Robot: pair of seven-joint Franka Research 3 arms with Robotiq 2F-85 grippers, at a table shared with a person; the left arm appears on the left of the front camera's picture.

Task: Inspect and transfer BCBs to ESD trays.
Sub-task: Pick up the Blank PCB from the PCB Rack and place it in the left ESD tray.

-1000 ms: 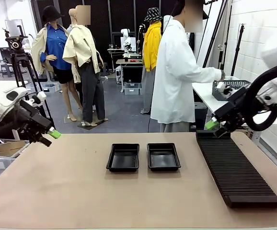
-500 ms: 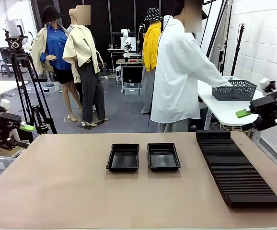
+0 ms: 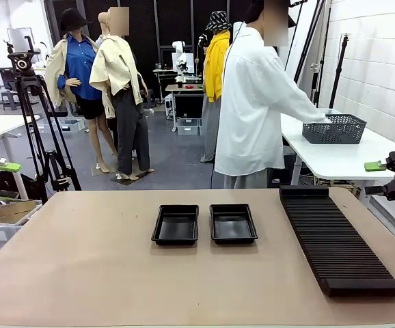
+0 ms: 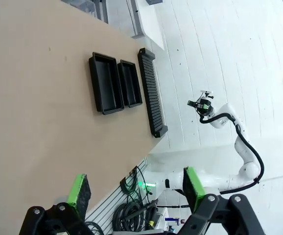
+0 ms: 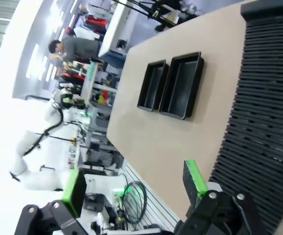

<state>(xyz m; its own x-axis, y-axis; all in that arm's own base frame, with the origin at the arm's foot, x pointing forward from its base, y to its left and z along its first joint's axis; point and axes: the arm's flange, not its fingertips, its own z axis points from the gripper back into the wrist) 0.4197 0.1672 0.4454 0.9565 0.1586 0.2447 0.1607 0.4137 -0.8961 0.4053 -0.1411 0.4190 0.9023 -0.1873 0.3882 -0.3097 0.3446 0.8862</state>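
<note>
Your left gripper (image 4: pixel 135 185) and right gripper (image 5: pixel 133 185) hung wide open, empty; the shallow black plastic trays (image 3: pixel 175 226) sat midway between them, long axes near-to-far, so neither was really closer.

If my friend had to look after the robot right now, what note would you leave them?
Left gripper: open, holding nothing, out past the table's left edge.
Right gripper: open, holding nothing, off the table's right side, beyond the slotted rack.
Left tray and right tray: side by side mid-table, nothing in them.
Person: at the far side, reaching to the grey mesh basket on the white side table.
Done: no boards in the trays yet.
Left: inspecting boards and putting them in the trays.
</note>
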